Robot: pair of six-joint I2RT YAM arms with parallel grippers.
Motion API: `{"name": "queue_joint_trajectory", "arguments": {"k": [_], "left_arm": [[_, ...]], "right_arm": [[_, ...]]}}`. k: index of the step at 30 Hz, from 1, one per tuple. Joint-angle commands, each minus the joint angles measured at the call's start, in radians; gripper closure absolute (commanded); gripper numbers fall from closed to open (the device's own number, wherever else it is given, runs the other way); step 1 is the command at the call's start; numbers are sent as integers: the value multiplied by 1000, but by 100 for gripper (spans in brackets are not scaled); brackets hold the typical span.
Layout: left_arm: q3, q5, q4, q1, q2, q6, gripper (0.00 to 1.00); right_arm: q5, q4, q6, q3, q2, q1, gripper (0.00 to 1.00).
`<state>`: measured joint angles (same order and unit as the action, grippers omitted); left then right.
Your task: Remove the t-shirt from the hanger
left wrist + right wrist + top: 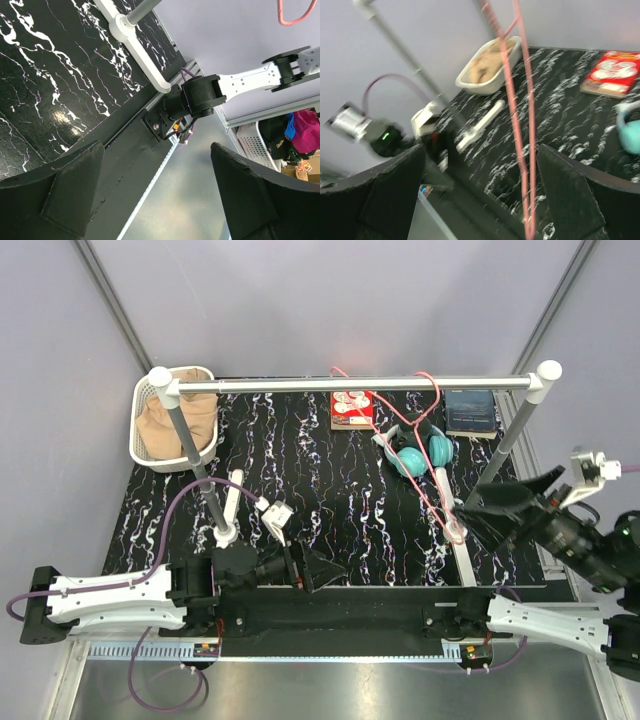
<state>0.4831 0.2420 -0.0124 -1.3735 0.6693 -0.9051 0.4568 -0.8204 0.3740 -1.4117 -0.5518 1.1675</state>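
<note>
The right hand [480, 172] is released: its 2 black fingers stand wide apart, and 2 strands of the hanger [456, 530] pass in the gap between them. I cannot see that either finger touches the wire. In the top view this hand is at the right side of the bench [300, 465], close to the lower corner of the hanger and beside the right post of the white rail [350, 385].

The left hand [157, 175] is also released, with its fingers spread and nothing between them. It is low over the near edge of the bench, close to the foot of the left post, well apart from the hanger.

The hanger is a thin pink-red wire. Its hook is over the rail near the right end, and its body slants down toward the right hand. Just behind it on the bench lie teal headphones [410, 458], and further back a red book [352, 408] and a blue book [470, 412].

The t-shirt [175, 425] is off the hanger. It lies crumpled in a white basket [137, 435] at the far left corner of the bench, well apart from both hands.
</note>
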Motion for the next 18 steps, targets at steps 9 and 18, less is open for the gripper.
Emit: {"name": "queue_joint_trajectory", "arguments": {"k": [9,18], "left_arm": [[19,-17,-87,-2,-46,26,4],[-54,-12,-103,-4,-123,-18,3]], "right_arm": [[-642,-128,276,397,298,1,0],[-923,147,420,804,348,0,0]]}}
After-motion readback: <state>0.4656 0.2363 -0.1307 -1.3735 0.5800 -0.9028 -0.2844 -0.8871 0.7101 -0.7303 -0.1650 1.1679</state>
